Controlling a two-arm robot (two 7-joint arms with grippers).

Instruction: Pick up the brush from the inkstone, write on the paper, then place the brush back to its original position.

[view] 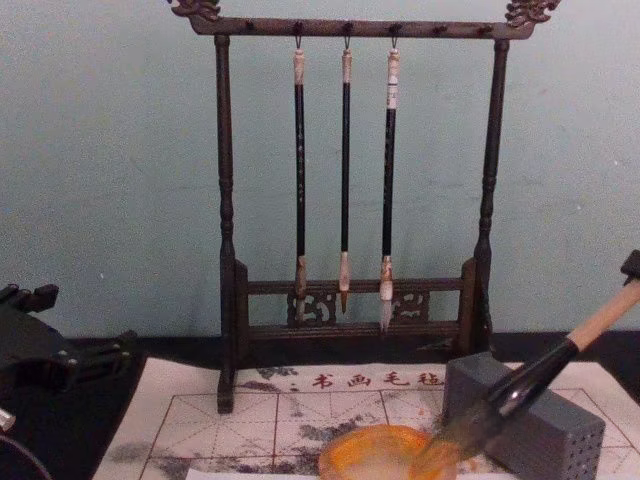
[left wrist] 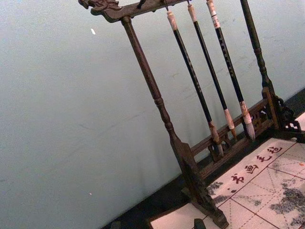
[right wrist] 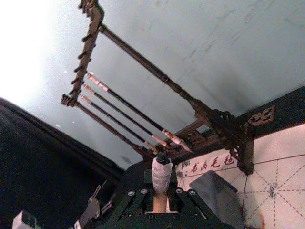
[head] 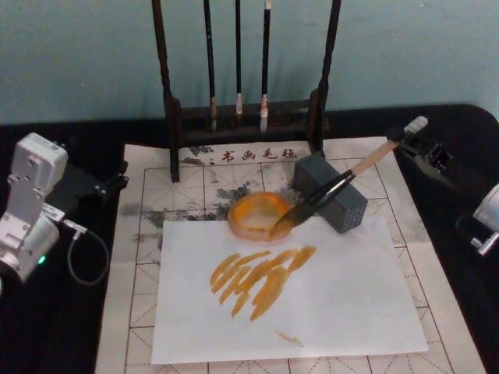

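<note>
Your right tool (head: pixel 412 142) sits behind and to the right of the inkstone (head: pixel 234 220). It looks clenched on the pale upper handle of the brush (head: pixel 341 182), just below the white end cap. The brush slants down from there: its black section leans on the grey block (head: pixel 343 209) just right of the inkstone, and its bristles rest inside the dish.

Orange strokes (head: pixel 261 280) are already on the paper (head: pixel 351 304) in front of the inkstone, but I judge you have just taken hold of the brush and are about to write. At the put-back, let go only once the block carries the handle's weight. Open slowly, then draw back along the handle's line so the cap isn't dragged.

The left tool (head: pixel 97 185) is parked far left of the inkstone; it is open.

Beneath lies a gridded practice sheet (head: pixel 140 312) on a black surface (head: pixel 70 343). Behind the inkstone a dark wooden rack (view: pixel 225 250) holds three slim brushes (view: pixel 345 170) against a pale blue-green wall (view: pixel 110 180).
</note>
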